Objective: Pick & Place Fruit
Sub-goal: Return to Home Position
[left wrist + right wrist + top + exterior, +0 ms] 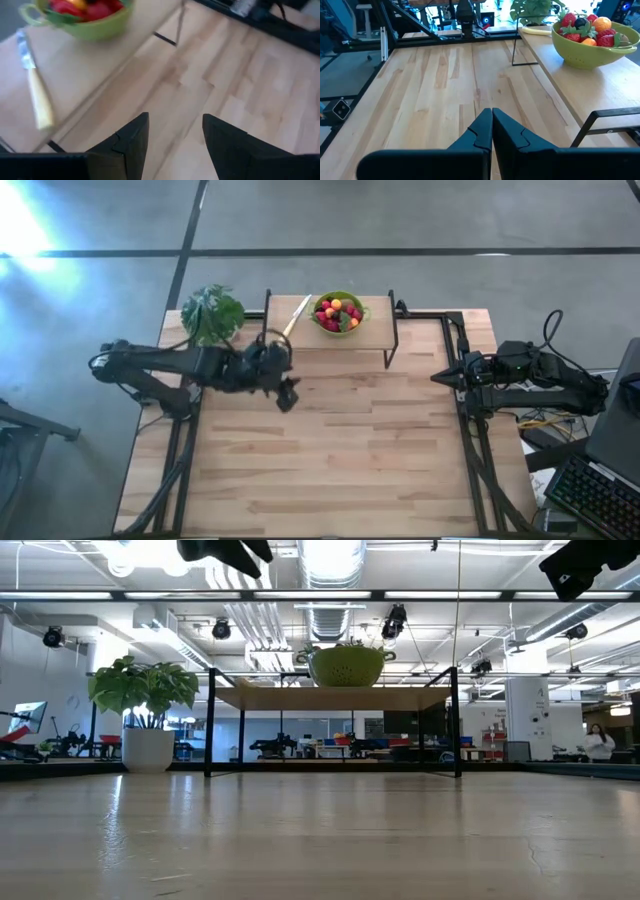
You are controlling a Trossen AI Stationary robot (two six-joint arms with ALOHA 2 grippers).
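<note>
Currently, the left gripper (pixel 175 124) has its jaws apart and empty above the table (pixel 330 465), in front of the shelf (pixel 375 338). The right gripper (pixel 492 114), jaws pressed together, sits at the table's right edge. The fruit (pixel 337 313) fills the green bowl (pixel 362 310) on the shelf, near the knife (pixel 297 316).

One camera looks straight down, one level across; all four share the bowl (pixel 345 668).
</note>
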